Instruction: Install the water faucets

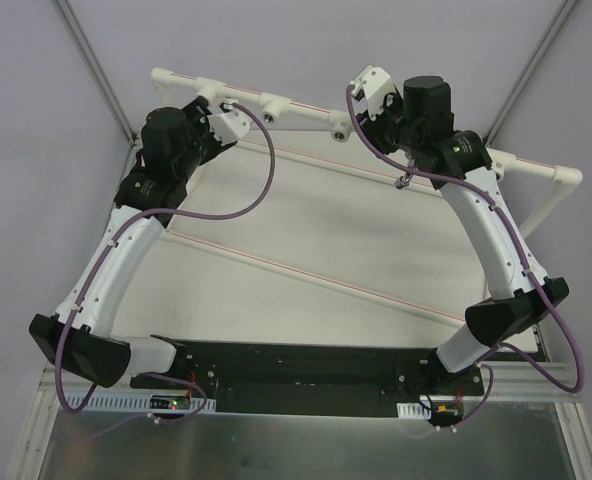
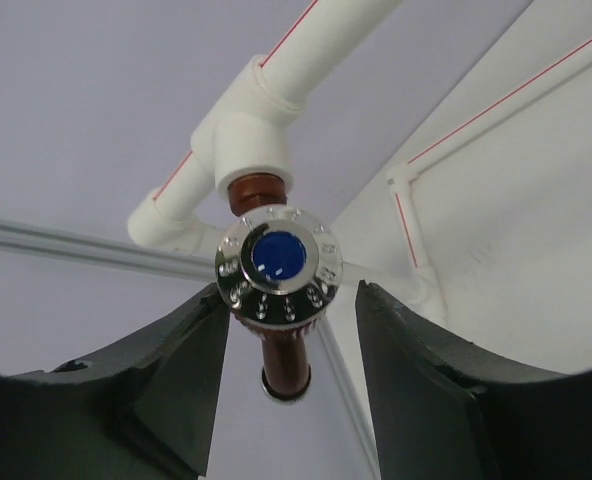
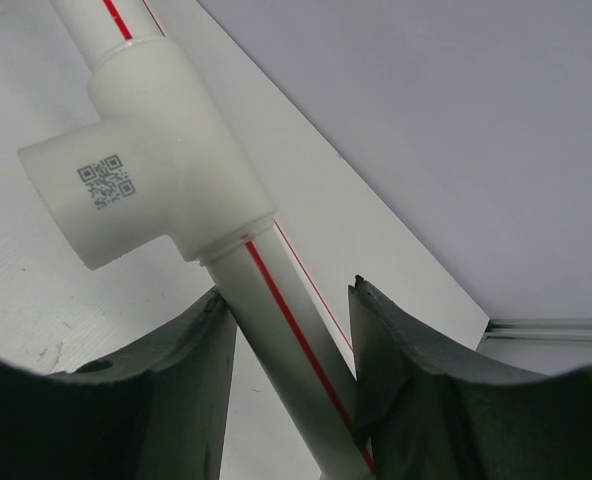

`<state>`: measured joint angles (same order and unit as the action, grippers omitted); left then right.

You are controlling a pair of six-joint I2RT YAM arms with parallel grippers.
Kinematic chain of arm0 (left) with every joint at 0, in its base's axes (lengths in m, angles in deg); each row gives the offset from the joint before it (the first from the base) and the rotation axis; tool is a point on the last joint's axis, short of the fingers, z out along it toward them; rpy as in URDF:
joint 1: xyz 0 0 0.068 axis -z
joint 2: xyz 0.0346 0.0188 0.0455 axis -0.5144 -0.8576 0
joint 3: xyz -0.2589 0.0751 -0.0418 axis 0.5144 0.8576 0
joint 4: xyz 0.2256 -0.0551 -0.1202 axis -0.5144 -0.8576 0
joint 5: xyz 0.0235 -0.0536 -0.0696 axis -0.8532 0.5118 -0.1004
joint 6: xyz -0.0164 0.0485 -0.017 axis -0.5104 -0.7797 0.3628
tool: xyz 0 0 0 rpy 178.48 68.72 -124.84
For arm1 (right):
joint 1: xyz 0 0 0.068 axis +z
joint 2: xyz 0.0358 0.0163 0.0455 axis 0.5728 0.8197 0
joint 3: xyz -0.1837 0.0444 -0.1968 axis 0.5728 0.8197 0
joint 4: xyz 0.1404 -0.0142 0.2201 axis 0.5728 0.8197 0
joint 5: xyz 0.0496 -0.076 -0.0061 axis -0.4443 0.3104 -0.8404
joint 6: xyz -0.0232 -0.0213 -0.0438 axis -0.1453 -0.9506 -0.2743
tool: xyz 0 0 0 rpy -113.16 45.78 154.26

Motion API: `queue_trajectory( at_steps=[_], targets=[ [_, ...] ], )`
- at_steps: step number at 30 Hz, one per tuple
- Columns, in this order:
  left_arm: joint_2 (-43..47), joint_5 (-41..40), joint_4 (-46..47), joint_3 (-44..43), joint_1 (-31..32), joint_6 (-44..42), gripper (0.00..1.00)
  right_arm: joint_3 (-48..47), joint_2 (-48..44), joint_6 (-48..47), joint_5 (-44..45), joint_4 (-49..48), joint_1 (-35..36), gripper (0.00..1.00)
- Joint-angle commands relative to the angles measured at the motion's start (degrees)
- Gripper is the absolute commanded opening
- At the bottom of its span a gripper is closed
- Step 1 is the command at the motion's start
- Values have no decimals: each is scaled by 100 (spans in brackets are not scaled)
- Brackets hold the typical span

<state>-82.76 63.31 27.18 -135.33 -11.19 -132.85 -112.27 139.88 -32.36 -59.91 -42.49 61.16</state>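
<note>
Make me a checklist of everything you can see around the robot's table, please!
Surface: white table with red-striped pipes lying across it.
Job's things: reddish-brown faucet with a shiny blue-capped knob sits in a white tee. A small silver piece under the right arm may be the other faucet, but it is too small to tell.
Clutter: nothing seen.
Grippers: left gripper is open, with a finger on either side of the knob. Right gripper straddles a striped pipe below a QR-coded tee; grip unclear.
Cables: a purple cable runs along each arm.
Surroundings: grey walls and metal corner struts.
</note>
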Motion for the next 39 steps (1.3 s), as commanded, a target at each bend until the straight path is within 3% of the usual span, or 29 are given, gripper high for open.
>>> queue_trajectory(
  at_steps=[1,5,9,12,15,18,20,21,23,27,32,36,39],
  targets=[
    [-299,-243,620,66,1,-1074,52,208,228,784,-162,513,59,0],
    [-431,-445,981,268,1,-1663,50,199,228,784,-179,513,50,0],
    [-326,-236,982,619,18,-2374,32,199,263,775,-171,504,50,0],
    [-54,186,851,1102,106,-3262,24,182,272,784,-162,496,59,0],
    [26,74,404,1314,299,-3632,20,147,307,775,-144,496,59,0],
    [183,-67,244,1708,413,-3835,22,129,333,766,-144,496,59,0],
    [324,-24,261,1798,422,-3739,33,112,350,757,-135,504,50,0],
    [403,20,305,1720,422,-3556,44,94,359,757,-144,496,41,0],
    [517,178,462,1396,422,-2776,66,59,394,766,-144,504,50,0],
    [694,267,876,421,422,-466,91,-11,447,775,-153,513,50,0],
    [729,-585,702,-688,204,3461,99,-47,482,792,-179,531,50,0],
    [939,-209,-141,-866,-858,6563,99,-20,491,792,-188,539,50,0],
    [1168,248,-231,-410,-1431,8192,99,-29,509,801,-214,531,50,0]
  ],
)
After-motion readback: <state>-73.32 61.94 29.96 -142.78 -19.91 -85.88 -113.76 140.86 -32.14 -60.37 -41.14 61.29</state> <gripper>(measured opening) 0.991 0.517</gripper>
